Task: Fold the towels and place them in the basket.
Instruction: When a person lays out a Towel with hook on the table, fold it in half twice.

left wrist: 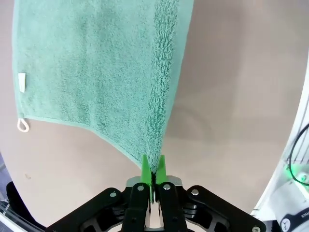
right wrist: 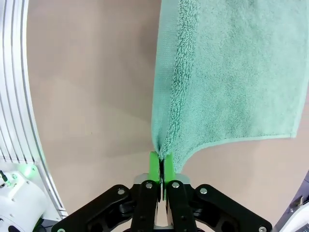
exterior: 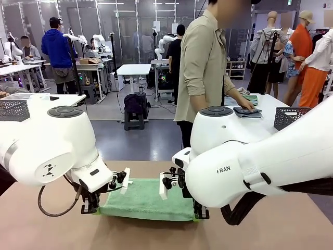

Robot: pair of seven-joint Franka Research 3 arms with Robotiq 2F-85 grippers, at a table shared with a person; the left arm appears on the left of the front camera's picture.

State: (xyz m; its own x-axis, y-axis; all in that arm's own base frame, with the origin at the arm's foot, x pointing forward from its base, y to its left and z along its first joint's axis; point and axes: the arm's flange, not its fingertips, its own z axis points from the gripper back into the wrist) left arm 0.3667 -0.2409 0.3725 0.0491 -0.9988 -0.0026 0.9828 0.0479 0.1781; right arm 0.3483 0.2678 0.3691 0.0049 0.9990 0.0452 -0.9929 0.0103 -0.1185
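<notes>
— Two pairs of jaws, how set?
— Pinched tight on sea-green towel (exterior: 148, 200): left jaws at its 7 o'clock corner, right jaws at 5 o'clock.
— And towel?
— Near edge held up above tabletop (exterior: 52, 229), at 6 o'clock from standing person (exterior: 203, 62).

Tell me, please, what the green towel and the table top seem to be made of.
The towel is likely cotton terry, given its fluffy looped pile and flat woven hem. The table has a smooth, matte, pinkish-brown surface without grain, perhaps laminate or a mat; the look leaves it open.
</notes>
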